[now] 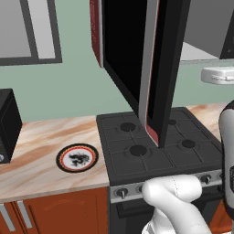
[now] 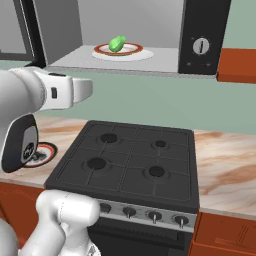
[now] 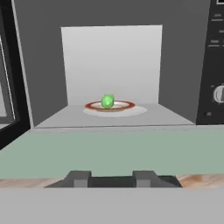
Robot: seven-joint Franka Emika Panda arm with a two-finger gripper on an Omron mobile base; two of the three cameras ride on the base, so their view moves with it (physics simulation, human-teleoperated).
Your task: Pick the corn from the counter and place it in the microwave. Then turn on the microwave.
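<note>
- Hand view: I see the corn [image 3: 107, 101] resting on a plate [image 3: 127, 105] inside the open microwave [image 3: 48, 78].
- My tool [image 3: 112, 178] hangs outside, empty, fingers apart.

corn [image 2: 117, 43]: smooth, bright green, waxy sheen; lies on the red-rimmed plate [image 2: 119, 49] inside the microwave [image 2: 150, 37].
microwave: cavity matt light grey; open door [image 1: 157, 68] glossy black with silvery trim and a dark-red edge.
counter [image 2: 227, 172]: polished marble look, beige with pinkish-brown veins.
stovetop [image 2: 127, 162]: matt black, beside the counter; knobs metallic.
cabinets [image 1: 59, 212]: red-brown wood, satin, under the counter.
</note>
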